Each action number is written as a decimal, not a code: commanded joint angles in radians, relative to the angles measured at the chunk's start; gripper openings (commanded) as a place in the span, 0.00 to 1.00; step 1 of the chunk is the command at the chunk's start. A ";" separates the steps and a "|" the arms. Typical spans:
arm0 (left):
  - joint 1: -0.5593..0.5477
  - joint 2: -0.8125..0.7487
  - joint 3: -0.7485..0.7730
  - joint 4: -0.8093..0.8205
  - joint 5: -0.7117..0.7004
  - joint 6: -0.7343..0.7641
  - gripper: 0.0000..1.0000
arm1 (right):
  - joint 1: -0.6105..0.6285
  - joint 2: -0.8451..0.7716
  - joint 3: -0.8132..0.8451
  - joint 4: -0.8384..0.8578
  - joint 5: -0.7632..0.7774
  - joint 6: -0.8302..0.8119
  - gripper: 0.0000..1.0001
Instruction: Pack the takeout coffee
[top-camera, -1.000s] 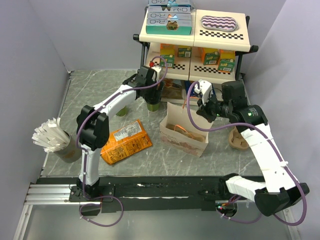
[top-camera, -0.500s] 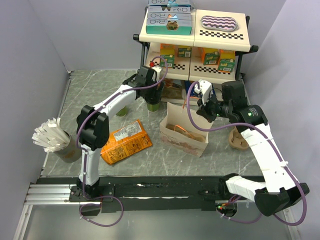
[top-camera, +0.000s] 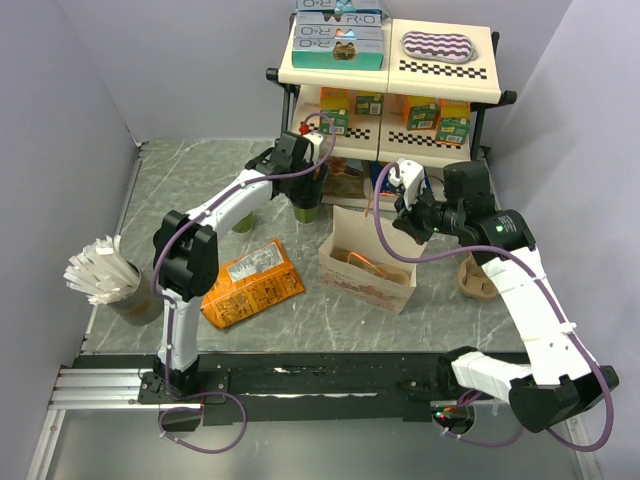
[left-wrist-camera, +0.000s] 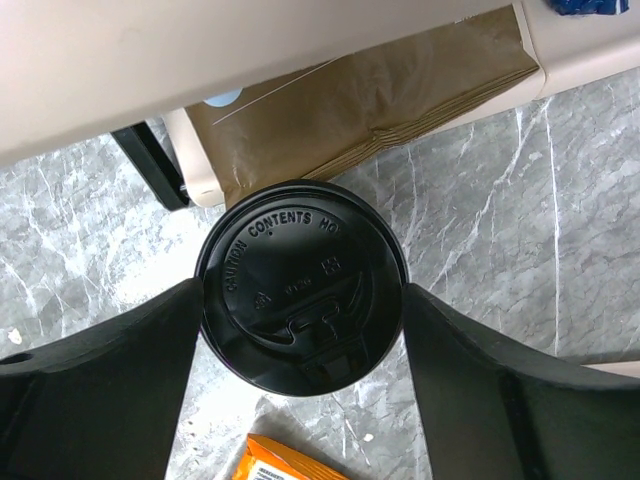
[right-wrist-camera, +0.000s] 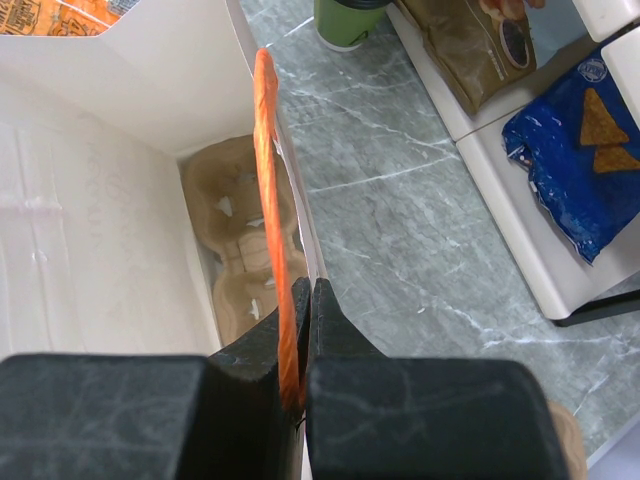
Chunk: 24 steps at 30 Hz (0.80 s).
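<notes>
Standing upright, lid up: takeout coffee (left-wrist-camera: 300, 285), pinched between left fingers (left-wrist-camera: 100, 390).

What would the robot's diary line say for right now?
left pincer: closed round takeout coffee on table | right pincer: shut on orange handle of paper bag | coffee: not yet in bag

Table (top-camera: 200, 180) (marbled) carries paper bag (top-camera: 365, 285), orange pouch (top-camera: 250, 283), takeout coffee (left-wrist-camera: 300, 285).
</notes>
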 joint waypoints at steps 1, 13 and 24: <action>-0.008 0.006 0.011 -0.014 0.010 0.016 0.75 | -0.007 -0.001 0.047 0.040 0.003 0.017 0.00; -0.008 -0.055 0.026 0.000 0.016 0.034 0.25 | -0.008 0.002 0.059 0.037 0.011 0.015 0.00; -0.007 -0.196 0.028 -0.040 0.114 0.069 0.01 | -0.010 -0.004 0.089 0.007 0.043 -0.004 0.00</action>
